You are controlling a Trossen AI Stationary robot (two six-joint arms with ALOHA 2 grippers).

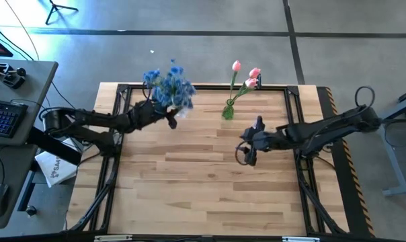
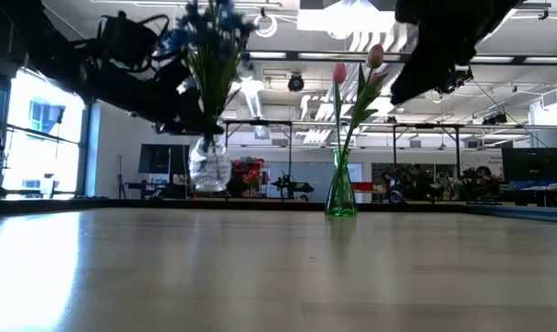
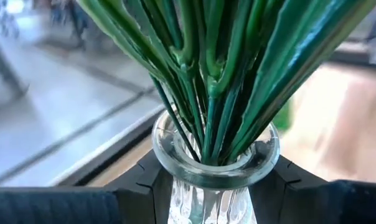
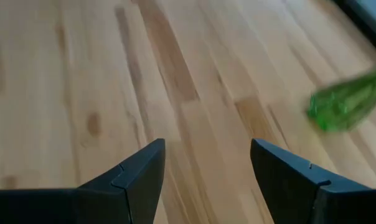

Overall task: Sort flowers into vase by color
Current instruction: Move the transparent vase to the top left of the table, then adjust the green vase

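1. Flowers: blue blossoms (image 1: 171, 85) stand in a clear glass vase (image 2: 209, 164), upper left of centre in the high view.
2. Left gripper (image 1: 164, 115) clamps this clear vase, held off the bench (image 1: 203, 181).
3. Pink tulips (image 1: 247, 75) stand in a green vase (image 2: 341, 189), upper centre, on the bench.
4. Right gripper (image 1: 249, 144), fingers partly open and holding nothing, hovers right of centre, near the green vase.

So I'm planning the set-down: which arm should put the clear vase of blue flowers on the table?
Left. The left gripper is already clamped around the clear vase, holding it off the table. The right gripper is open and empty, near the green vase.
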